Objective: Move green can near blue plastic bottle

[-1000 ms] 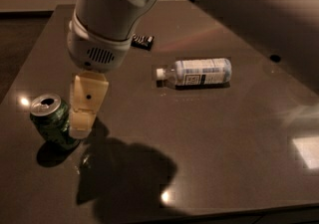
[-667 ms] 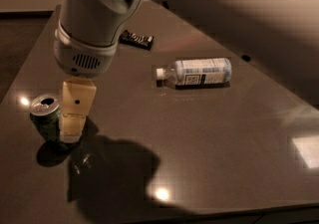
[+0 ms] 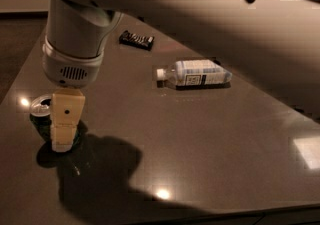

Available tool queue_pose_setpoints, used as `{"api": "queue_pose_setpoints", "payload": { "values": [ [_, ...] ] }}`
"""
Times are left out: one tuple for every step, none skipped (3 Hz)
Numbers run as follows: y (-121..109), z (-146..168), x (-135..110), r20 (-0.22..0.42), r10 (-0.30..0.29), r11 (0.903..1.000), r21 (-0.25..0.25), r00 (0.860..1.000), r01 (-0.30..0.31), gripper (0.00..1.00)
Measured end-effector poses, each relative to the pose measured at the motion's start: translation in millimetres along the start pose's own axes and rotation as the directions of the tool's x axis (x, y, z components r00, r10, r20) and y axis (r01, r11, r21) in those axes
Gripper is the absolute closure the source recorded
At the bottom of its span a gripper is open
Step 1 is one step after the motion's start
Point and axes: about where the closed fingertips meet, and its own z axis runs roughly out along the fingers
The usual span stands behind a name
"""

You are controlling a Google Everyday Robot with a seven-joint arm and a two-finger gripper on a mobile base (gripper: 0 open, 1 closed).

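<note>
Green can [image 3: 40, 106] is hiding behind our tool [image 3: 61, 140], whose grip we cannot tell, so we are risking toppling it well apart from the blue plastic bottle [image 3: 196, 73].

Smooth, glossy dark table [image 3: 225, 144], mirroring bright lamp spots. Clear plastic on the blue plastic bottle [image 3: 197, 73], with a pale, matt-looking label and a white plastic cap. Shiny silver metal on top of the green can [image 3: 40, 105]. Matt cream plastic on the gripper [image 3: 61, 139], low at the table's left side, directly in front of the can. Smooth off-white shell, faintly sheened, on the arm [image 3: 200, 9]. Dark, slightly glossy film on the snack wrapper [image 3: 136, 40].
</note>
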Motion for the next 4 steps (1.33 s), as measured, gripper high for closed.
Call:
{"api": "queue_pose_setpoints", "payload": {
  "values": [
    [2.6, 9.9, -2.6, -0.006, -0.013, 0.9997, -0.019, 1.000, 0.013, 0.00],
    [4.9, 14.9, -6.9, -0.006, -0.023, 0.9989, -0.042, 1.000, 0.022, 0.16],
    [6.6, 16.8, -9.4, -0.001, -0.023, 0.9975, -0.067, 1.000, 0.023, 0.40],
    [6.0, 12.1, -7.8, 0.009, -0.011, 0.9967, -0.081, 1.000, 0.012, 0.62]
  ]
}}
